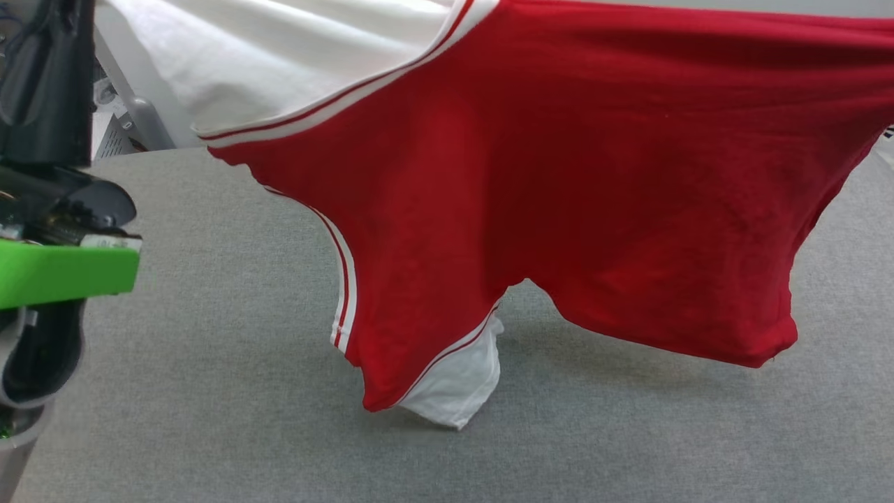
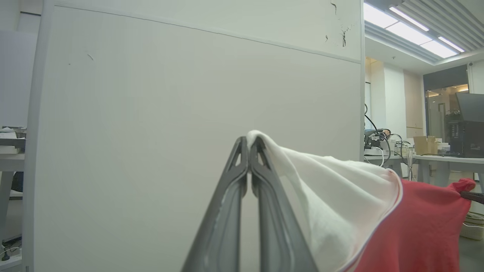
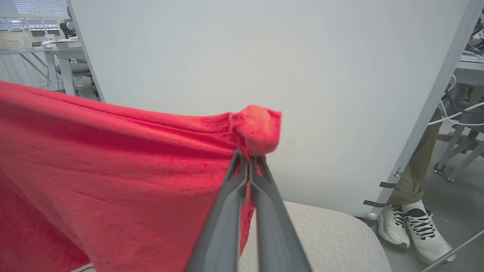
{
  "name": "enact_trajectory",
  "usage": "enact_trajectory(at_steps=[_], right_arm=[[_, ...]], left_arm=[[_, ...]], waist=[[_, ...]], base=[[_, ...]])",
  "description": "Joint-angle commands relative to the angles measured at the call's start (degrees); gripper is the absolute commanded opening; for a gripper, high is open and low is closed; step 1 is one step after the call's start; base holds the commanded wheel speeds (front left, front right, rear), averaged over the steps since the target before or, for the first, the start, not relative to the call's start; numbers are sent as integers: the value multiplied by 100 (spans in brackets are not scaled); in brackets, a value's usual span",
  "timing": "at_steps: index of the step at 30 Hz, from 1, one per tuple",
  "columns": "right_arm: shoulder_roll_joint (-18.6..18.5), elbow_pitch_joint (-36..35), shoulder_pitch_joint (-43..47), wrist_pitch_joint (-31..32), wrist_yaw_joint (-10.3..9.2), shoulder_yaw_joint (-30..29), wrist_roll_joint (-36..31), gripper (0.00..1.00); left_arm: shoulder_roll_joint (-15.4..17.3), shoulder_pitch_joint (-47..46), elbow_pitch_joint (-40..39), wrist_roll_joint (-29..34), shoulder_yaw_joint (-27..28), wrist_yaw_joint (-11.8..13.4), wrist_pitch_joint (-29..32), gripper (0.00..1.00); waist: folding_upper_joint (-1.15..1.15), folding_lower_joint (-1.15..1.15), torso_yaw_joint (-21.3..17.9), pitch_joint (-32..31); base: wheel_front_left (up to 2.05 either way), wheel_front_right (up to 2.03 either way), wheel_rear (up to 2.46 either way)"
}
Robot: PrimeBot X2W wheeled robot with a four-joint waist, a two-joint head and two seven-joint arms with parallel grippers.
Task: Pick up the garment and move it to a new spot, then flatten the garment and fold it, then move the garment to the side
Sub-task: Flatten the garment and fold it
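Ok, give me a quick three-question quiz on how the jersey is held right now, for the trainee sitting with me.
1. True or false: the left gripper is shut on a white part of the garment.
2. Pick one: the right gripper pinches A) a red corner of the garment, B) a white sleeve, C) nothing at all.
3. Fill in: the garment hangs spread between the two grippers above a table whose surface is ____ in colour.

Key: 1 true; 2 A; 3 grey.
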Motion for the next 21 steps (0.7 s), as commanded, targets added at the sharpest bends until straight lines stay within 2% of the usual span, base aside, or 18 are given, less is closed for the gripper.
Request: enact_trajectory(at_steps=[1, 7, 12, 16, 21], right_arm=[[-19, 17, -96, -107, -11, -43, -18, 0], [-78, 82, -480, -635, -11, -57, -110, 0], [-124, 282, -910, -917, -11, 27, -201, 0], [-100, 497, -1416, -1024, -11, 127, -218, 0], [-79, 961, -2398, -1180, -11, 393, -379, 0]], left_arm=[[109, -208, -22, 52, 72, 76, 38, 0], [376, -786, -99, 202, 124, 137, 382, 0], [602, -1414, 1, 320, 73, 172, 823, 0], [749, -2104, 228, 428, -18, 18, 1116, 0], [761, -3215, 702, 522, -128, -255, 1379, 0]], waist=[[0, 0, -13, 57], [0, 0, -33, 388], [0, 0, -34, 909], [0, 0, -38, 1419], [0, 0, -61, 2125]], base=[[0, 0, 0], [0, 0, 0], [0, 0, 0], [0, 0, 0], [0, 0, 0]])
